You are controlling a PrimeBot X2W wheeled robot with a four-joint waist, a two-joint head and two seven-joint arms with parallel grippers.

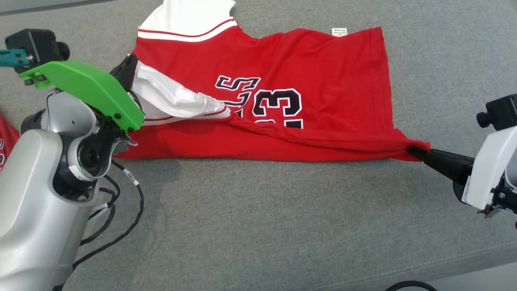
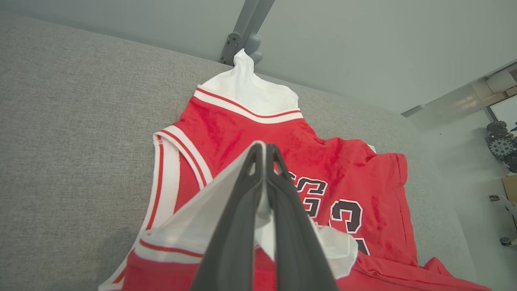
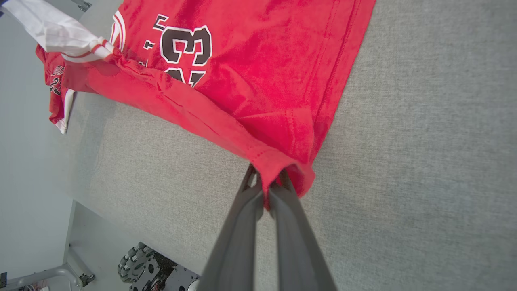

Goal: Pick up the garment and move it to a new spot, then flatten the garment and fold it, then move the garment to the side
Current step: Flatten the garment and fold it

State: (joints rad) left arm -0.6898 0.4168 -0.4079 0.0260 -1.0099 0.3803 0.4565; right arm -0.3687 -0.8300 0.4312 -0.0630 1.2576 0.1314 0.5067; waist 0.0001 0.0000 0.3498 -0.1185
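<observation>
Grey fabric surface (image 1: 258, 210): red basketball jersey with white trim (image 1: 323, 81) spread at 12 o'clock. Left gripper (image 2: 265, 147) clamped on its white fold, 9 o'clock. Right gripper (image 1: 412, 152) clamped on hem corner, 3 o'clock.

In the head view the jersey (image 1: 323, 72) runs off the top edge at its white shoulder, and its folded near edge covers part of the lettering (image 1: 278, 103). The label (image 1: 339, 31) at the far edge is too small to read. A green bracket (image 1: 85, 87) hides most of the left end effector (image 1: 126, 70), whose tips visibly pinch white cloth. The right end effector (image 1: 418, 153) has its tips buried in the red corner. A second garment (image 1: 6, 143), red, is cut by the left edge and partly hidden behind the left arm (image 1: 36, 194). In the left wrist view the fingers (image 2: 238, 226) block the jersey's middle; in the right wrist view the top edge crops it.
</observation>
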